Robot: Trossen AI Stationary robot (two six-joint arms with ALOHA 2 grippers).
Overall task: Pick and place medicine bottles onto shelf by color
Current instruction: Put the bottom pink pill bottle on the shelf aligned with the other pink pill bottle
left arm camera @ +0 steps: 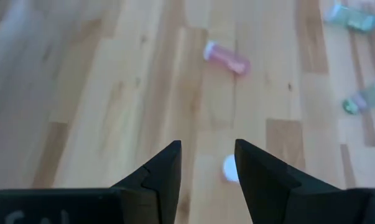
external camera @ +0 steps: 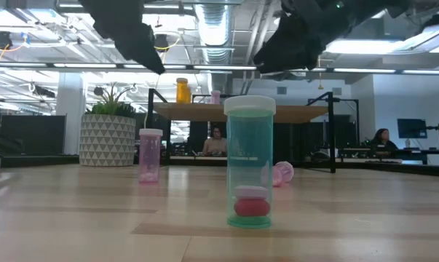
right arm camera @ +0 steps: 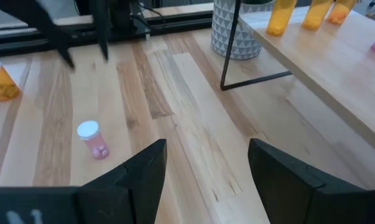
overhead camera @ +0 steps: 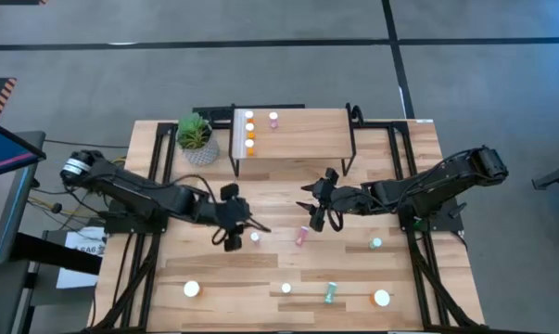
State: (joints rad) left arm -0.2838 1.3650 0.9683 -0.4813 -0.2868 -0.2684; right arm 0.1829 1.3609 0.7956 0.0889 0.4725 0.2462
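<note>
Fingers of both grippers stand apart and empty above the middle of the surface, in front of the shelf.

Left gripper hangs just beside an upright pink bottle, whose white cap shows between its fingers in the left wrist view; the right gripper hovers well above the surface, farther back than a pink bottle lying on its side. On the shelf stand three orange bottles in a row by the white strip, with one pink bottle beside them. Nearest the low camera, an upright teal bottle holds a pink-red pill at its bottom. More bottles are scattered along the near part of the surface.
</note>
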